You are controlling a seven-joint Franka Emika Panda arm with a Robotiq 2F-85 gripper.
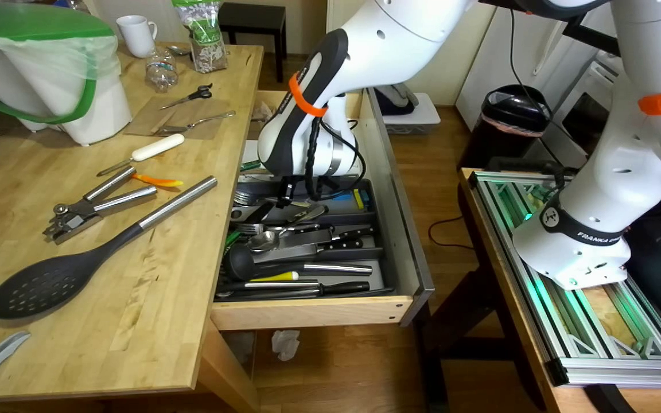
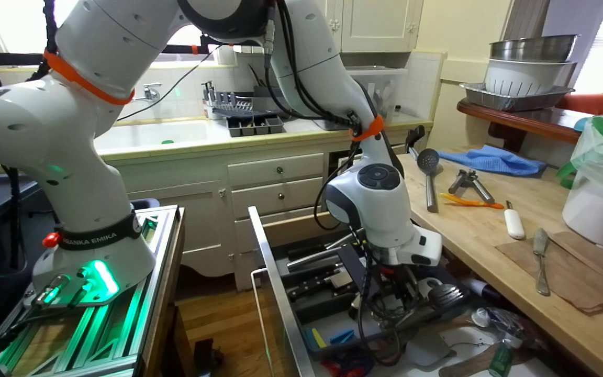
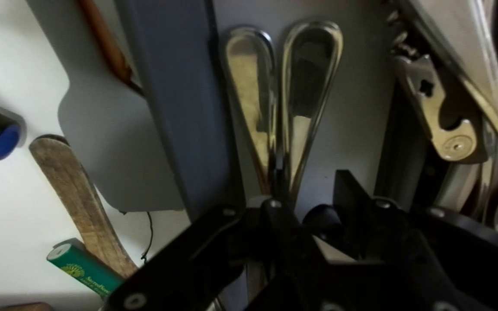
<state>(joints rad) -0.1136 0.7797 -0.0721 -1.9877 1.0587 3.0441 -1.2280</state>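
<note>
My gripper is down in the drawer over the grey cutlery tray, its fingers apart. A rounded black object shows between the jaws, close against the right finger; I cannot tell whether they touch. Just beyond the left finger lie two shiny metal handles, side by side on the compartment floor. A metal tool with a hooked end sits to their right. In an exterior view the gripper is small and dark at the tray's far compartment, partly covered by cables.
Several knives, spoons and a black ladle fill nearby compartments. Outside the tray are a grey spatula, a wooden handle and a green tube. The drawer's side wall and the wooden tabletop flank the arm.
</note>
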